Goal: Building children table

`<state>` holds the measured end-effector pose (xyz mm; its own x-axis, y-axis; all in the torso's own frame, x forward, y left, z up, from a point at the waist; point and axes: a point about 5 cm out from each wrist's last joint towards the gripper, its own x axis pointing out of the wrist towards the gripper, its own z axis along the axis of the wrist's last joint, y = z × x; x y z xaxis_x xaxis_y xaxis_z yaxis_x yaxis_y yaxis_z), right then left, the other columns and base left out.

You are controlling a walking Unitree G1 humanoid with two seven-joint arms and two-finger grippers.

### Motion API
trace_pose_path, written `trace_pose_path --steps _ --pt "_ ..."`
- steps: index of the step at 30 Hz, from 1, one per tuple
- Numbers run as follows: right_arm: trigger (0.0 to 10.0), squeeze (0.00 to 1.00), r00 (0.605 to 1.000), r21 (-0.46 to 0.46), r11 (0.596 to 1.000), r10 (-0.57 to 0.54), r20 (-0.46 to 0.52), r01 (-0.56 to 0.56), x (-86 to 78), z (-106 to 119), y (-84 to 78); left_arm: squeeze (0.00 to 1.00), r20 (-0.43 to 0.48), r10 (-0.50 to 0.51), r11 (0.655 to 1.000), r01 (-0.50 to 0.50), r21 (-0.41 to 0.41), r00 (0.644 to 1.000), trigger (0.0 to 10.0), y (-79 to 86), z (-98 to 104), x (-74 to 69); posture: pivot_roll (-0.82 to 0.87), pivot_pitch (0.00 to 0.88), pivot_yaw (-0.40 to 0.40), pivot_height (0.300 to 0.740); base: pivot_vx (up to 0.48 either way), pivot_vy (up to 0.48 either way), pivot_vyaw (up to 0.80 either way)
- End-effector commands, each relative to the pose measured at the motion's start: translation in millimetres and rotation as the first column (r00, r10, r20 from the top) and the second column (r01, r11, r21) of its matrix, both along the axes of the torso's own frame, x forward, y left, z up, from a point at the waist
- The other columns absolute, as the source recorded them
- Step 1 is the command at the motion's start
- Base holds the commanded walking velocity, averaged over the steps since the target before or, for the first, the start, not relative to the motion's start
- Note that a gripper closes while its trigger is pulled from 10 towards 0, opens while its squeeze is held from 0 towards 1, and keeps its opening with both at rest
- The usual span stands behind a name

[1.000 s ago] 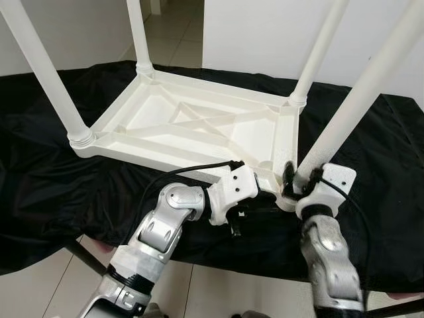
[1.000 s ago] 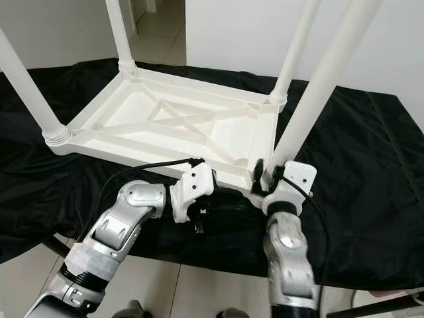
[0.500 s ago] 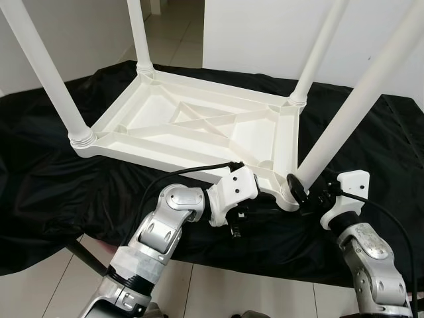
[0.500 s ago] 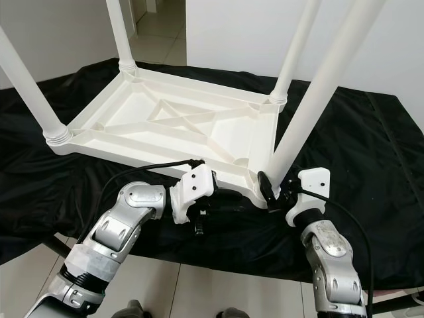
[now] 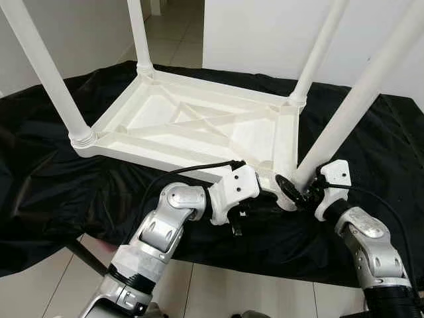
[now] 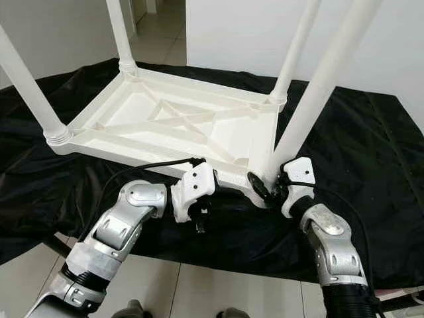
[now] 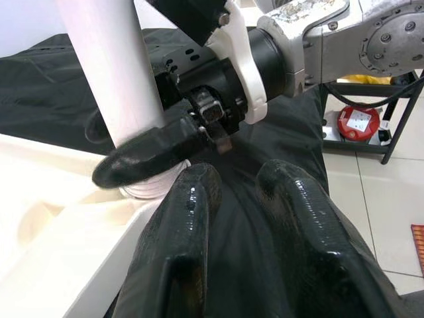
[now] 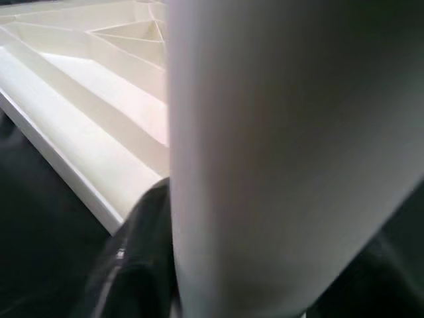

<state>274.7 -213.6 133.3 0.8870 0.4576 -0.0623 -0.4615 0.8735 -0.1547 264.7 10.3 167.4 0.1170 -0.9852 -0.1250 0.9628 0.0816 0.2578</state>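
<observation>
Four white legs stick up from the white children table (image 5: pixel 199 126), which lies upside down on the black cloth (image 5: pixel 40 179) over the bench. The right hand (image 5: pixel 296 192) grips the near right leg (image 5: pixel 358 99) at its bottom. The left hand (image 7: pixel 245 218) sits beside that corner, fingers (image 7: pixel 189 218) slightly apart, holding nothing.

Upturned white table (image 5: pixel 199 126) on black cloth (image 5: pixel 40 179), right end effector (image 5: pixel 295 191) gripping near leg (image 5: pixel 351 106)

home interior | tiled floor (image 5: pixel 199 291) | white walls (image 5: pixel 265 33) | black-draped worktop (image 5: pixel 46 179)
</observation>
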Motion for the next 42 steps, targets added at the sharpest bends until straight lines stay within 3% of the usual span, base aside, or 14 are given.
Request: trace_pose_path --steps 1,8,9,11,12,16,22,27,28,30,32,35,37,42 --pt "0.0 0.0 0.999 0.0 1.0 0.017 -0.029 -0.017 -2.9 -5 -3.7 0.0 0.016 0.124 0.992 -0.124 -0.025 0.992 10.0 1.7 1 7.4 -0.01 0.0 -0.034 0.74 0.0 0.0 0.0" --pt "0.0 0.0 0.999 0.006 1.0 0.004 -0.046 -0.004 -8.6 -11 -11.0 0.0 0.017 0.125 0.992 -0.125 -0.025 0.992 10.0 2.4 2 8.1 -0.02 0.0 -0.028 0.74 0.0 0.0 0.0" --pt "5.0 0.0 0.999 0.005 1.0 -0.007 -0.043 0.007 -8.9 -11 -11.8 0.0 0.017 0.124 0.992 -0.124 -0.025 0.992 10.0 2.4 2 8.1 -0.02 0.0 -0.027 0.74 0.0 0.0 0.0" --pt "5.0 0.0 0.999 0.004 1.0 -0.014 -0.041 0.014 -8.9 -11 -12.3 0.0 0.017 0.123 0.992 -0.123 -0.024 0.992 10.0 2.3 2 8.1 -0.02 0.0 -0.027 0.74 0.0 0.0 0.0" --pt "10.0 0.0 0.999 0.018 0.999 -0.031 -0.037 0.031 -9.4 -11 -12.3 0.0 0.016 0.122 0.992 -0.122 -0.024 0.992 10.0 2.3 2 8.1 -0.02 0.0 -0.027 0.74 0.0 0.0 0.0" --pt "10.0 0.0 0.998 0.035 0.998 -0.059 -0.034 0.06 -9.8 -10 -12.8 0.0 0.016 0.12 0.993 -0.12 -0.023 0.993 10.0 2.3 1 7.7 -0.02 0.0 -0.027 0.74 0.0 0.0 0.0" --pt "10.0 0.0 0.962 0.03 0.961 -0.273 -0.028 0.274 -8.9 -9 -13.2 0.0 0.013 0.12 0.993 -0.12 -0.022 0.993 10.0 2.5 1 6.5 -0.02 0.0 -0.032 0.74 0.0 0.0 0.0" --pt "10.0 0.0 0.884 0.092 0.879 -0.466 -0.041 0.468 -14.5 -8 0.5 0.0 0.011 0.124 0.992 -0.123 -0.02 0.992 10.0 4.1 0 5.7 -0.01 0.0 -0.031 0.74 0.0 0.0 0.0" --pt "10.0 0.0 0.842 0.108 0.836 -0.537 -0.049 0.539 -16.7 -9 4.2 0.0 0.011 0.123 0.992 -0.123 -0.019 0.992 10.0 4.7 0 5.4 -0.01 0.0 -0.031 0.74 0.0 0.0 0.0" --pt "10.0 0.0 0.828 0.108 0.821 -0.559 -0.046 0.561 -17.7 -9 5.8 0.0 0.011 0.123 0.992 -0.122 -0.018 0.992 10.0 4.9 0 5.4 -0.01 0.0 -0.031 0.74 0.0 0.0 0.0" --pt "10.0 0.0 0.779 0.13 0.769 -0.625 -0.053 0.626 -20.8 -9 14.0 0.0 0.011 0.123 0.992 -0.122 -0.017 0.992 10.0 5.2 0 5.4 -0.01 0.0 -0.029 0.74 0.0 0.0 0.0" --pt "10.0 0.0 0.759 0.139 0.748 -0.648 -0.059 0.649 -21.9 -10 17.4 0.0 0.011 0.122 0.992 -0.122 -0.016 0.992 10.0 5.2 0 5.3 -0.01 0.0 -0.03 0.74 0.0 0.0 0.0" --pt "10.0 0.0 0.691 0.196 0.666 -0.716 -0.1 0.719 -26.7 -8 28.9 0.0 0.011 0.123 0.992 -0.123 -0.016 0.992 10.0 5.8 0 5.6 -0.01 0.0 -0.028 0.74 0.0 0.0 0.0" --pt "10.0 0.0 0.69 0.207 0.662 -0.714 -0.12 0.72 -27.9 -9 39.2 0.0 0.01 0.121 0.992 -0.121 -0.017 0.993 10.0 5.2 0 5.5 -0.01 0.0 -0.021 0.74 0.0 0.0 0.0"
